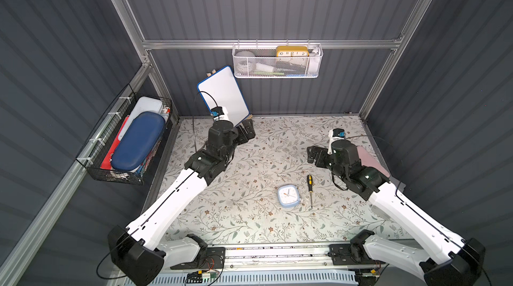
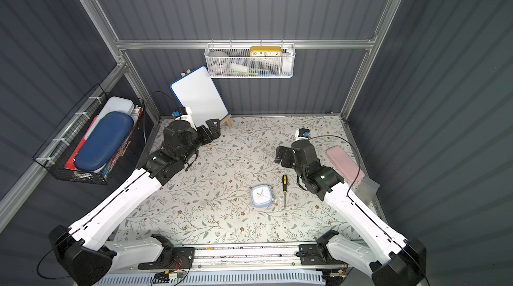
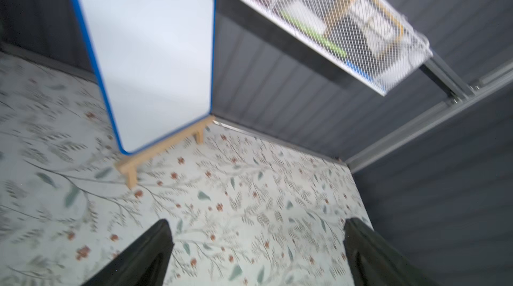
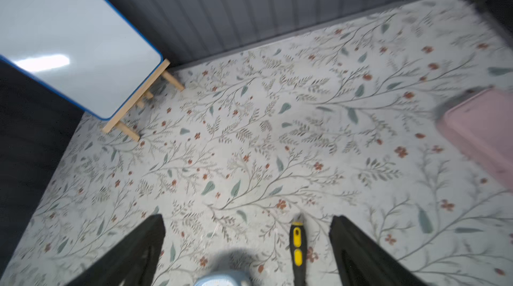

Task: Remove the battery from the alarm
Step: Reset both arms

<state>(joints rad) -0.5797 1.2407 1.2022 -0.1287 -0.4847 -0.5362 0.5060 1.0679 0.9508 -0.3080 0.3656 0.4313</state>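
The alarm (image 1: 288,196) (image 2: 261,195) lies face up on the floral mat, right of the middle and towards the front; it is light blue with a white dial. Only its rim (image 4: 222,280) shows in the right wrist view. The battery is hidden. My left gripper (image 1: 248,131) (image 2: 212,129) (image 3: 256,223) hovers at the back left by the whiteboard, open and empty, far from the alarm. My right gripper (image 1: 315,157) (image 2: 281,155) (image 4: 247,218) hangs open and empty behind and to the right of the alarm, over the mat.
A black-and-yellow screwdriver (image 1: 310,187) (image 4: 297,245) lies just right of the alarm. A whiteboard on a wooden easel (image 1: 222,95) stands at the back left. A pink case (image 2: 344,165) lies at the right edge. A white mesh basket (image 1: 277,62) with a yellow clock (image 1: 292,51) hangs on the back wall.
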